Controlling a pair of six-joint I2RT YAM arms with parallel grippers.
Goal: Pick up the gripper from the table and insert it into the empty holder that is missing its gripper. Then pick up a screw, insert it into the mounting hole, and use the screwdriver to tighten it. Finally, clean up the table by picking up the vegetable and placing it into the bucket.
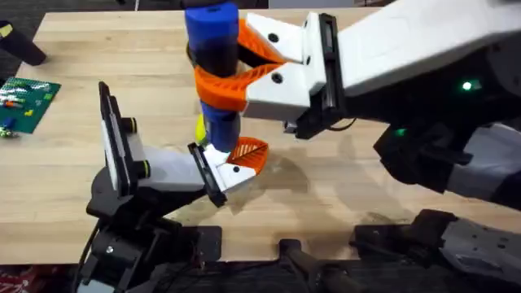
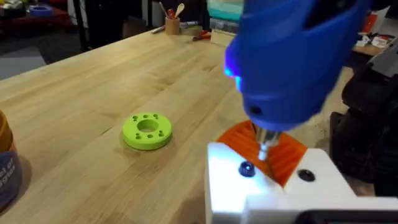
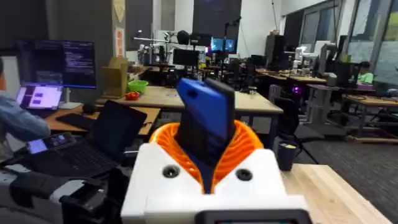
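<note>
My right gripper (image 1: 236, 69), the big white arm with ribbed orange fingers (image 3: 249, 146), is shut on the blue and black screwdriver (image 1: 213, 49), which it holds upright. The screwdriver's metal bit (image 2: 266, 146) comes down to my left gripper's closed fingers, between their two dark dots. Those small orange lattice fingers sit on the white wedge head of my left arm. A lime-green ring-shaped vegetable (image 2: 147, 131) lies flat on the table. The bucket (image 2: 7, 168) stands beside it, cut off by the view's edge.
A green board with small parts (image 1: 28, 102) lies at the table's far left, with a black object (image 1: 20, 45) behind it. My left arm's tall black plate (image 1: 114, 138) stands upright near the front left. Bare wood (image 1: 391, 203) stretches under the right arm.
</note>
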